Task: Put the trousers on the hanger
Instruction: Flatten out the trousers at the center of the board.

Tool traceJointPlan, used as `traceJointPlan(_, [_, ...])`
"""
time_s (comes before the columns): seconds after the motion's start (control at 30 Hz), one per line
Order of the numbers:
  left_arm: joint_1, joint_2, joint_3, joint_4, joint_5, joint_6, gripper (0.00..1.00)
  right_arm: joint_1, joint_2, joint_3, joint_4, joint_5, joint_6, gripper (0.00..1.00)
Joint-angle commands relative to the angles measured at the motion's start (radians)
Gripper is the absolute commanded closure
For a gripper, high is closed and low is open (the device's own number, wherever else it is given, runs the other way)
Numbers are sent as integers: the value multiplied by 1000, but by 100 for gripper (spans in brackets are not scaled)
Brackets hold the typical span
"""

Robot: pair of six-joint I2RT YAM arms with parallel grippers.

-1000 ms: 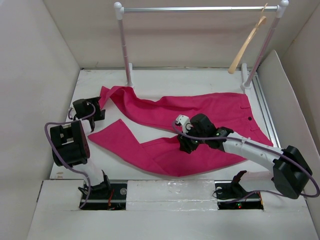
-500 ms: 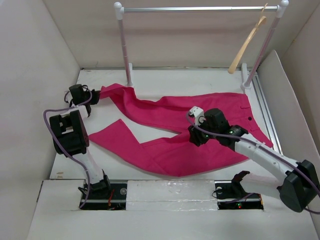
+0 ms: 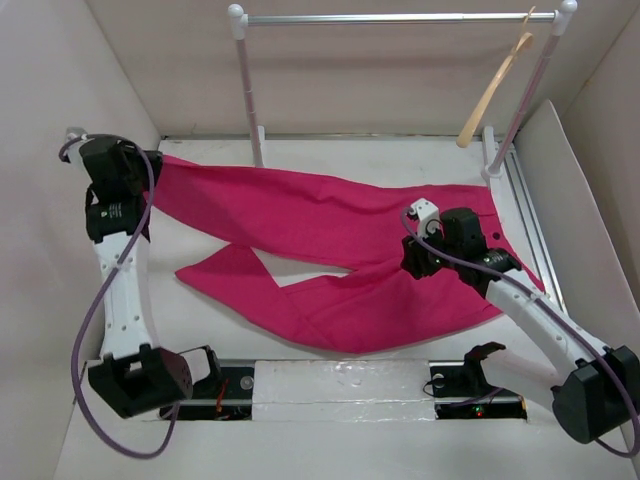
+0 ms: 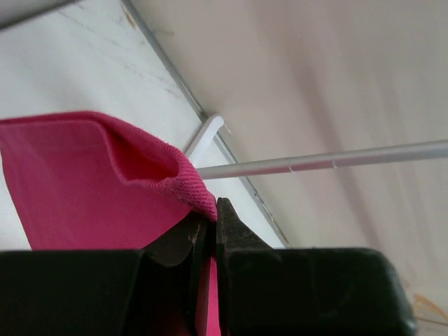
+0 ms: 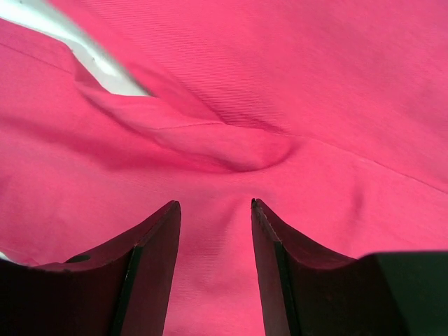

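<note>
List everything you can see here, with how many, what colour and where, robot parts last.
table: one, white, under everything.
rail frame: one, white and silver, along the table's far edge.
hanger: one, light tan, hooked on the rail frame's right end.
trousers: one, magenta-pink, spread across the table, one leg end held up at far left.
left gripper: one, black, far left, shut on the trousers' leg end.
right gripper: one, black, open over the trousers' upper part.
</note>
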Motion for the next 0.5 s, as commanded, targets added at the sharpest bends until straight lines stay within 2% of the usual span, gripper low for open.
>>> traceJointPlan(0.0, [-9, -39, 101, -253, -131, 118, 100, -25, -29, 30, -10, -54, -46, 50])
traceJointPlan(0.2, [15, 66, 155, -313, -110, 170, 100, -128, -15, 73, -41, -73, -97, 49])
traceJointPlan(0.33, [15, 264, 263, -311, -184, 198, 100, -176, 6, 120, -70, -114, -94, 49])
traceJointPlan(0.47, [26, 492, 406, -311, -211, 198, 100, -251, -17, 160, -62, -67, -54, 49])
